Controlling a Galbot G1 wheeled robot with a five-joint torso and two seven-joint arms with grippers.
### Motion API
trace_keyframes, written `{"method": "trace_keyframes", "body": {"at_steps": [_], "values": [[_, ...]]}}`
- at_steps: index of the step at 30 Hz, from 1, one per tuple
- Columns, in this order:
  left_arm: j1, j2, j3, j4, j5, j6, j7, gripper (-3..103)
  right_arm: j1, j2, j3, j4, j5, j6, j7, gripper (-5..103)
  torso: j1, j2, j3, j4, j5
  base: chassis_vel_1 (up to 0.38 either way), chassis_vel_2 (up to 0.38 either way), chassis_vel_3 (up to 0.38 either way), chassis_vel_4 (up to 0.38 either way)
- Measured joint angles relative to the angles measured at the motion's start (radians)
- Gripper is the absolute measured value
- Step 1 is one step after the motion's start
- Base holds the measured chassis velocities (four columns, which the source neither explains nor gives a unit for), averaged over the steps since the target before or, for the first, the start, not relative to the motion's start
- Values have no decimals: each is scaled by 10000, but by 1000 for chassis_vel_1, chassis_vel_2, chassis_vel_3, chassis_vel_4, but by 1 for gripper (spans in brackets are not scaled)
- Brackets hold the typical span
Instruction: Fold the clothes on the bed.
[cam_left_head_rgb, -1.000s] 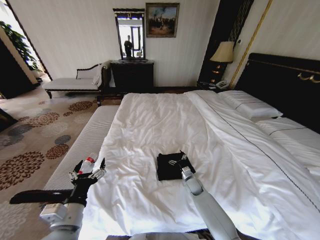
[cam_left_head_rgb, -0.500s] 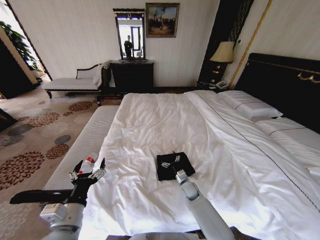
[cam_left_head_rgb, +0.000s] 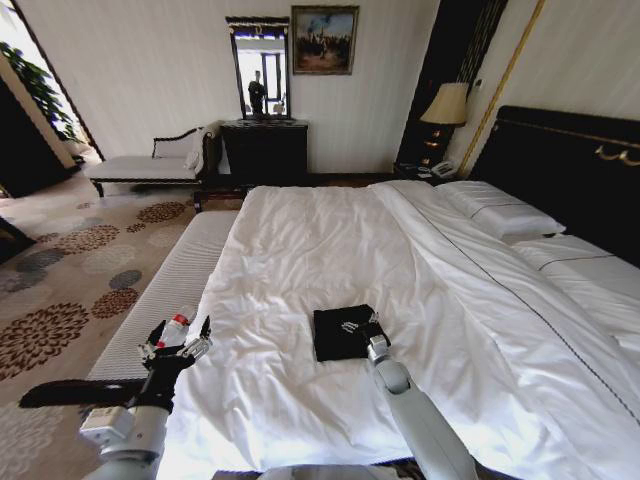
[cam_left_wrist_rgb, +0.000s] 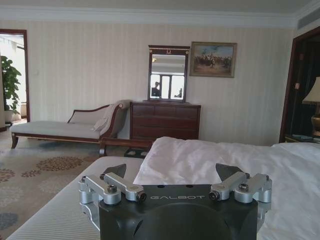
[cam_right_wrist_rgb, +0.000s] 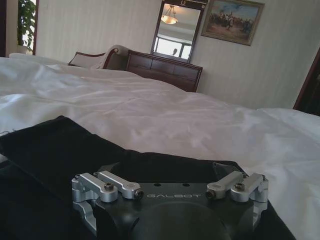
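The black T-shirt (cam_left_head_rgb: 330, 342) lies folded into a small flat rectangle on the white bed (cam_left_head_rgb: 320, 230), near its front middle. My right gripper (cam_left_head_rgb: 353, 325) hovers open just over the shirt's right part; from the right wrist, the black fabric (cam_right_wrist_rgb: 50, 150) spreads under the open right gripper (cam_right_wrist_rgb: 170, 170), with white duvet (cam_right_wrist_rgb: 150, 110) beyond. My left gripper (cam_left_head_rgb: 176, 346) stands open and idle off the bed's left edge, and the left wrist view shows the left gripper (cam_left_wrist_rgb: 175, 172) with nothing between its fingers, facing the duvet (cam_left_wrist_rgb: 215, 155).
A striped grey bench (cam_left_head_rgb: 170, 285) runs along the bed's left side. Patterned carpet (cam_left_head_rgb: 70, 270) lies to the left. A chaise (cam_left_head_rgb: 150, 165), dark dresser (cam_left_head_rgb: 265, 150) and lamp (cam_left_head_rgb: 448, 105) line the far wall. Pillows (cam_left_head_rgb: 500, 212) and the dark headboard (cam_left_head_rgb: 565, 170) are at the right.
My right gripper slid left across the shirt, then back to the right. The raised corner at the shirt's far edge now lies flat. The left arm has not moved.
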Motion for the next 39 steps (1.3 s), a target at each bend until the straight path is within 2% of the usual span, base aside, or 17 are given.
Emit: {"method": "trace_keyframes", "body": {"at_steps": [4, 6, 9, 15, 20, 24, 29, 34, 37, 38, 39], "values": [[0, 0, 0, 0, 0, 0, 0, 100, -367, 71, -218, 710, -45, -125, -67, 100, 0, 0, 0, 1, 2, 0, 0, 0, 0], [0, 0, 0, -1, 0, 0, 0, 100, -320, -207, -39, 1998, 1067, -1019, 94, 100, 0, 0, 0, 2, 0, 0, 0, 0, 0], [0, 0, 0, 0, 0, 0, 0, 100, 6, -459, 180, 2193, 1581, -1278, 179, 100, 0, 0, 0, 0, -2, 0, 0, 0, 0], [0, 0, 0, 0, 0, 0, 0, 100, 632, -626, 128, 957, 1539, -1182, 226, 100, 1, 0, 1, 0, 2, 0, 0, 0, 0], [0, 0, 0, -1, 0, 0, 0, 100, 825, -311, -198, -23, 1143, -974, 147, 100, 0, 0, 1, 4, 3, 0, 0, 0, 0], [0, -1, 0, -1, 0, 0, 0, 100, 764, -188, -352, -134, 1019, -958, 142, 100, 1, 0, 1, 3, 0, 0, 0, 0, 0], [0, 0, 0, 0, 0, 0, 0, 100, 319, -121, -537, 248, 848, -849, 63, 100, 1, 0, 0, -1, 0, 0, 0, 0, 0], [0, 0, 0, 0, 0, 0, 0, 100, -268, -195, -717, 1115, 1153, -539, -266, 100, 0, 0, 0, 2, 1, 0, 0, 0, 0], [0, 0, 0, 0, 0, 0, 0, 100, -571, -471, -802, 2098, 1940, -866, -112, 100, 0, 0, 0, -1, 1, 0, 0, 0, 0], [0, 0, 0, 0, 0, 0, 0, 100, -571, -471, -802, 2098, 1940, -866, -112, 100, 0, 0, 0, -1, 1, 0, 0, 0, 0], [0, 0, 0, -1, 0, 0, 0, 100, -634, -575, -755, 2486, 2453, -1146, 35, 100, 0, 0, 0, 3, 2, 0, 0, 0, 0]]}}
